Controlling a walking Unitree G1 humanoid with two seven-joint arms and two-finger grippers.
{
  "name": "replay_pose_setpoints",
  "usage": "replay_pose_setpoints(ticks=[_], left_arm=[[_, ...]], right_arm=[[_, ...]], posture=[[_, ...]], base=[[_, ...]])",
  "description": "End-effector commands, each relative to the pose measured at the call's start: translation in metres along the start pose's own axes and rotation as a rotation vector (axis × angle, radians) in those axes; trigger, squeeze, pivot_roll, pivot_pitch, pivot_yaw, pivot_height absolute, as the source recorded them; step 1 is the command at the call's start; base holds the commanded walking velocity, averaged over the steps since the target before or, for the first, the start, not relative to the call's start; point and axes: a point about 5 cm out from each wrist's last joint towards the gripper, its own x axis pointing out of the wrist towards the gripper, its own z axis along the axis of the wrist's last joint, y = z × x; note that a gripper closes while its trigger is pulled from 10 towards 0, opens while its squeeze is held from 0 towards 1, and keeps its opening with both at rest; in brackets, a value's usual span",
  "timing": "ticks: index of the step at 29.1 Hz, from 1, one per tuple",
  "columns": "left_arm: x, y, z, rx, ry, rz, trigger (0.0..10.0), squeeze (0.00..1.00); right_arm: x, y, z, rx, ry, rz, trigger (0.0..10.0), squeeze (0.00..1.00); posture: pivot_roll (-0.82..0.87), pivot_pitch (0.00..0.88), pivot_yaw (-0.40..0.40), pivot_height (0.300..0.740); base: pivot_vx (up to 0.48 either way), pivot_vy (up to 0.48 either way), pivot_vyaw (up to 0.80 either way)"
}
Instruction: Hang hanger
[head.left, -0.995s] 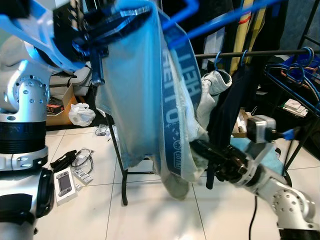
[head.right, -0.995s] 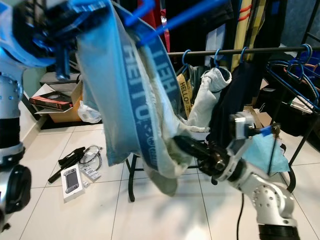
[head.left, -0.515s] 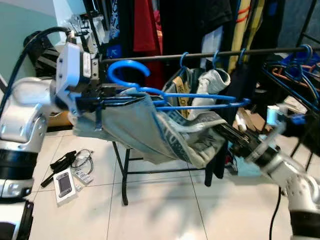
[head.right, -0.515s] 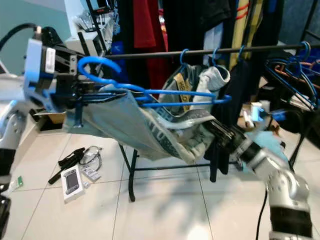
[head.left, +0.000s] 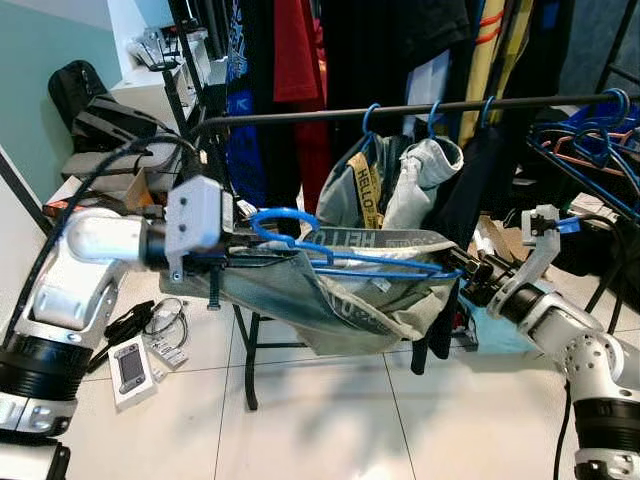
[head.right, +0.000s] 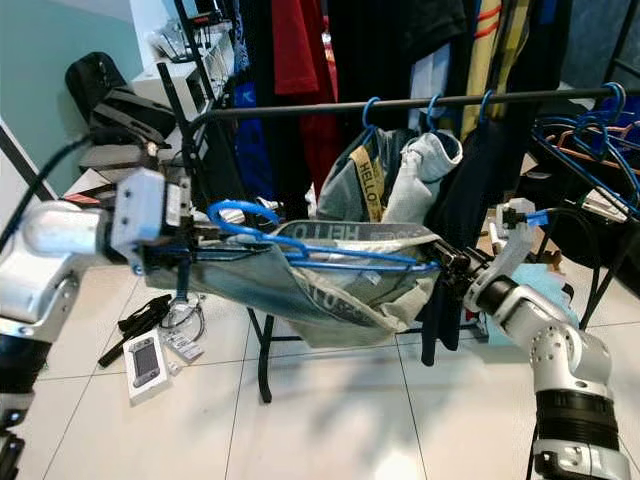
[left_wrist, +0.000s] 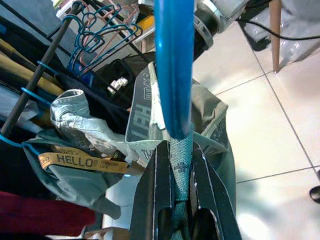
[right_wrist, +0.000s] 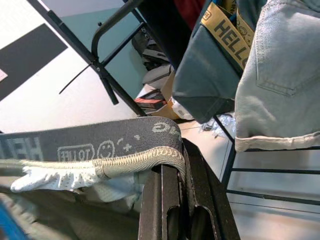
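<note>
A black clothes rail (head.left: 400, 108) spans the scene. Below it, pale shorts (head.left: 330, 300) sag on a blue hanger (head.left: 340, 255) — left gripper (left_wrist: 181, 165) clamps 1 end, right gripper (right_wrist: 172, 185) pinches the waistband opposite.
</note>
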Motion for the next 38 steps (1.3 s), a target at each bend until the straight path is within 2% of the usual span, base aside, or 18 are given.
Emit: replay_pose_setpoints(ticks=[1, 3, 5, 6, 8, 9, 11, 18, 21, 25, 27, 28, 29, 31, 32, 33, 38], left_arm=[[0.008, -0.002, -0.012, 0.03, 0.084, 0.042, 10.0, 0.0], [0.008, -0.002, -0.012, 0.03, 0.084, 0.042, 10.0, 0.0], [0.012, -0.003, -0.016, 0.048, 0.12, 0.061, 10.0, 0.0], [0.015, -0.002, -0.023, 0.071, 0.18, 0.107, 10.0, 0.0], [0.015, -0.002, -0.023, 0.071, 0.18, 0.107, 10.0, 0.0], [0.015, 0.0, -0.029, 0.082, 0.227, 0.152, 10.0, 0.0], [0.015, 0.001, -0.032, 0.093, 0.261, 0.183, 10.0, 0.0], [0.018, -0.005, -0.037, 0.098, 0.3, 0.192, 10.0, 0.0], [0.027, -0.016, -0.041, 0.079, 0.313, 0.169, 10.0, 0.0], [0.044, -0.032, -0.045, 0.012, 0.299, 0.17, 10.0, 0.0], [0.048, -0.035, -0.045, 0.006, 0.294, 0.176, 10.0, 0.0], [0.057, -0.041, -0.043, -0.018, 0.273, 0.168, 10.0, 0.0], [0.057, -0.041, -0.043, -0.018, 0.273, 0.168, 10.0, 0.0], [0.074, -0.055, -0.043, -0.053, 0.269, 0.149, 10.0, 0.0], [0.074, -0.055, -0.043, -0.053, 0.269, 0.149, 10.0, 0.0], [0.084, -0.063, -0.043, -0.068, 0.276, 0.139, 10.0, 0.0], [0.09, -0.067, -0.043, -0.054, 0.294, 0.127, 10.0, 0.0]], right_arm=[[0.006, 0.005, 0.003, 0.005, 0.0, 0.007, 0.0, 0.0], [0.006, 0.005, 0.003, 0.005, 0.0, 0.007, 0.0, 0.0], [0.007, 0.006, 0.004, 0.002, 0.002, 0.008, 0.0, 0.0], [0.008, 0.006, 0.004, 0.001, 0.007, 0.004, 0.0, 0.0], [0.008, 0.006, 0.004, 0.001, 0.007, 0.004, 0.0, 0.0], [0.009, 0.006, 0.004, -0.003, 0.014, -0.003, 0.0, 0.0], [0.009, 0.006, 0.005, -0.004, 0.015, -0.007, 0.0, 0.0], [0.011, 0.007, 0.007, -0.012, 0.012, -0.011, 0.0, 0.0], [0.016, 0.009, 0.009, -0.043, 0.011, -0.017, 0.0, 0.0], [0.022, 0.014, 0.006, -0.099, 0.042, -0.019, 0.0, 0.0], [0.023, 0.015, 0.006, -0.107, 0.047, -0.018, 0.0, 0.0], [0.026, 0.018, 0.005, -0.12, 0.053, -0.012, 0.0, 0.0], [0.026, 0.018, 0.005, -0.12, 0.053, -0.012, 0.0, 0.0], [0.037, 0.027, 0.005, -0.141, 0.066, 0.004, 0.0, 0.0], [0.037, 0.027, 0.005, -0.141, 0.066, 0.004, 0.0, 0.0], [0.047, 0.037, 0.003, -0.145, 0.081, 0.036, 0.0, 0.0], [0.056, 0.049, 0.001, -0.138, 0.096, 0.081, 0.0, 0.0]], posture=[[-0.06, 0.0, 0.069, 0.74], [-0.06, 0.0, 0.069, 0.74], [-0.06, 0.0, 0.069, 0.74], [-0.06, 0.0, 0.07, 0.74], [-0.06, 0.0, 0.07, 0.74], [-0.06, 0.0, 0.069, 0.74], [-0.06, 0.0, 0.07, 0.74], [-0.06, 0.0, 0.069, 0.74], [-0.05, 0.0, 0.069, 0.74], [-0.06, 0.0, 0.069, 0.74], [-0.06, 0.0, 0.069, 0.74], [-0.06, 0.0, 0.07, 0.74], [-0.06, 0.0, 0.07, 0.74], [-0.06, 0.0, 0.07, 0.74], [-0.06, 0.0, 0.07, 0.74], [-0.06, 0.0, 0.067, 0.74], [-0.06, 0.0, 0.062, 0.74]], base=[[0.0, 0.0, 0.0], [0.0, 0.0, 0.0], [0.0, 0.0, 0.0], [0.0, 0.0, 0.0], [0.0, 0.0, 0.0], [0.0, 0.0, 0.0], [0.0, 0.0, 0.0], [0.0, 0.0, 0.0], [0.0, 0.0, 0.0], [0.0, 0.0, 0.0], [0.0, 0.0, 0.0], [0.0, 0.0, 0.0], [0.0, 0.0, 0.0], [0.0, 0.0, 0.0], [0.0, 0.0, 0.0], [0.0, 0.0, 0.0], [0.0, 0.0, 0.0]])
